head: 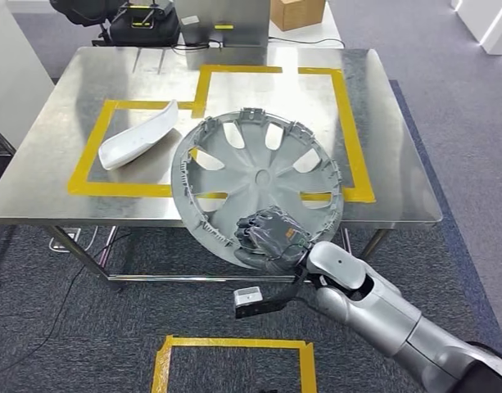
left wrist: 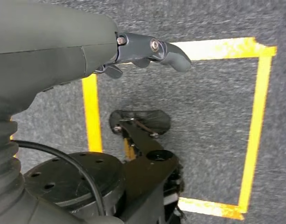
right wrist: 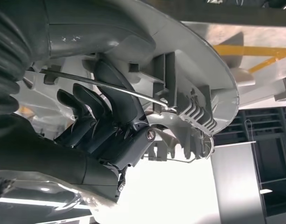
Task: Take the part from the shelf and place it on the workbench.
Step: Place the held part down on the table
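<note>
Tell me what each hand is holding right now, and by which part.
The right hand grips the grey wheel cover by its near rim, fingers hooked inside the edge. The left hand holds nothing, hanging over the floor.

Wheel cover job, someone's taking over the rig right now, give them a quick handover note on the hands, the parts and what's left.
Right hand grips the grey wheel cover by its near rim; the right wrist view shows fingers curled into its ribbed back.
Left hand hangs over the carpet, holding nothing.
The cover is tilted over the steel workbench, its near edge past the bench's front edge; whether the far edge touches cannot be told.
A white trim part already lies in the left taped box.
Done: cover brought to the bench.
Left: lower it flat, release, withdraw.
</note>
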You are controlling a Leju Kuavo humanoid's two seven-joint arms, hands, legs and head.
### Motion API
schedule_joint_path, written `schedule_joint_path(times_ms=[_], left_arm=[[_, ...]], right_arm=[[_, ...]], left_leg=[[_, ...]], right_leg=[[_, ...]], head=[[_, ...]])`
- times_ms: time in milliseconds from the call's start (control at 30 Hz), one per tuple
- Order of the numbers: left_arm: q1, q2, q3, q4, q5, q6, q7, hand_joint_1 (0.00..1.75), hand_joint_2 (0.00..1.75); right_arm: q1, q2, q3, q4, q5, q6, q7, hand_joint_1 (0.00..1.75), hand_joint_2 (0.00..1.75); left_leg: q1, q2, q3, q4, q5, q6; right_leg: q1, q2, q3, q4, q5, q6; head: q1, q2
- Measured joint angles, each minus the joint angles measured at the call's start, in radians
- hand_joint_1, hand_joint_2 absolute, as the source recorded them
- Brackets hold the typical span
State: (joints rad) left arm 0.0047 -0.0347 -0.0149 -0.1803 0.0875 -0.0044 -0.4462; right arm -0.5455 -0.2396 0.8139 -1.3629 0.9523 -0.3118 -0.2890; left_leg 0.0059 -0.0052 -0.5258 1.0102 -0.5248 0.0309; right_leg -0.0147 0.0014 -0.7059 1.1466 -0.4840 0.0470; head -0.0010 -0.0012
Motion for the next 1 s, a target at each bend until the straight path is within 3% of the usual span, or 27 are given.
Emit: schedule_joint_path(times_ms=[67,200,267,333,400,433,467,533,600,667,800,1000], left_arm=[[-0.002,0.0,0.0,0.0,0.0,-0.002,-0.001,0.0,1.75],[-0.007,0.003,0.0,0.0,0.0,-0.005,-0.002,0.0,1.75],[-0.01,0.003,0.0,0.0,0.0,-0.006,-0.003,0.0,1.75],[-0.01,0.002,0.0,0.0,0.0,-0.008,-0.003,0.0,1.75],[-0.008,0.002,0.0,0.0,-0.001,-0.013,-0.004,0.0,1.75],[-0.007,0.002,0.0,0.0,-0.002,-0.014,-0.004,0.0,1.75],[-0.007,0.002,0.0,0.0,-0.004,-0.016,-0.004,0.0,1.75],[-0.006,0.004,0.0,0.0,-0.009,-0.017,-0.004,0.0,1.75],[-0.006,0.006,0.0,0.001,-0.015,-0.017,-0.002,0.0,1.75],[-0.006,0.005,0.0,0.001,-0.019,-0.015,0.003,0.0,1.75],[-0.02,0.002,-0.004,0.001,-0.052,-0.009,0.015,0.0,1.75],[-0.031,-0.002,-0.027,0.001,-0.086,-0.001,0.024,0.0,1.75]], right_arm=[[-0.001,0.0,0.001,0.002,0.0,0.002,0.0,1.75,1.75],[-0.008,0.0,0.001,0.002,0.0,0.005,-0.001,1.75,1.75],[-0.013,0.0,0.0,0.002,-0.002,0.006,0.0,1.75,1.75],[-0.015,0.001,0.002,0.003,-0.003,0.008,-0.003,1.75,1.75],[-0.019,0.002,0.007,0.005,-0.005,0.013,-0.006,1.75,1.75],[-0.023,0.005,0.011,0.006,-0.007,0.016,-0.008,1.75,1.75],[-0.03,0.008,0.014,0.008,-0.01,0.02,-0.008,1.75,1.75],[-0.046,0.017,0.02,0.014,-0.015,0.028,-0.009,1.75,1.75],[-0.062,0.029,0.025,0.02,-0.017,0.04,-0.01,1.75,1.75],[-0.09,0.046,0.031,0.029,-0.018,0.061,-0.009,1.75,1.75],[-0.192,0.094,0.043,0.072,-0.027,0.104,0.002,1.75,1.75],[-0.283,0.16,0.049,0.162,-0.028,0.118,0.009,1.75,1.75]], left_leg=[[-0.001,0.0,0.016,0.002,-0.019,-0.013],[-0.002,0.003,0.015,0.033,-0.023,-0.032],[0.0,0.003,-0.049,0.139,-0.019,-0.043],[0.002,0.003,-0.138,0.261,-0.061,-0.05],[0.001,0.003,-0.19,0.298,-0.104,-0.048],[-0.001,0.003,-0.197,0.275,-0.097,-0.043],[-0.004,0.003,-0.192,0.226,-0.063,-0.035],[-0.016,0.002,-0.17,0.103,0.049,-0.012],[-0.025,0.0,-0.155,0.038,0.113,0.002],[-0.027,0.0,-0.148,0.029,0.115,0.0],[-0.022,-0.004,-0.135,-0.001,0.126,-0.019],[-0.023,-0.008,-0.137,-0.003,0.121,-0.011]], right_leg=[[0.003,-0.004,0.03,-0.092,0.04,-0.008],[0.004,-0.002,0.056,-0.108,0.026,-0.04],[0.001,-0.002,0.076,-0.113,0.016,-0.049],[0.002,-0.001,0.096,-0.115,-0.001,-0.054],[0.005,0.002,0.119,-0.115,-0.02,-0.055],[0.006,0.004,0.132,-0.116,-0.029,-0.055],[0.008,0.005,0.146,-0.116,-0.038,-0.055],[0.012,0.006,0.167,-0.117,-0.053,-0.053],[0.014,0.009,0.175,-0.12,-0.064,-0.045],[0.014,0.01,0.179,-0.126,-0.071,-0.036],[0.015,0.009,0.184,-0.138,-0.046,-0.038],[0.014,0.007,0.202,-0.173,-0.063,-0.033]], head=[[0.001,0.0],[0.001,0.0],[-0.001,0.0],[-0.003,0.0],[-0.003,0.0],[-0.003,0.0],[-0.002,0.0],[-0.002,0.0],[-0.002,0.0],[-0.002,0.0],[0.0,0.0],[0.001,0.0]])
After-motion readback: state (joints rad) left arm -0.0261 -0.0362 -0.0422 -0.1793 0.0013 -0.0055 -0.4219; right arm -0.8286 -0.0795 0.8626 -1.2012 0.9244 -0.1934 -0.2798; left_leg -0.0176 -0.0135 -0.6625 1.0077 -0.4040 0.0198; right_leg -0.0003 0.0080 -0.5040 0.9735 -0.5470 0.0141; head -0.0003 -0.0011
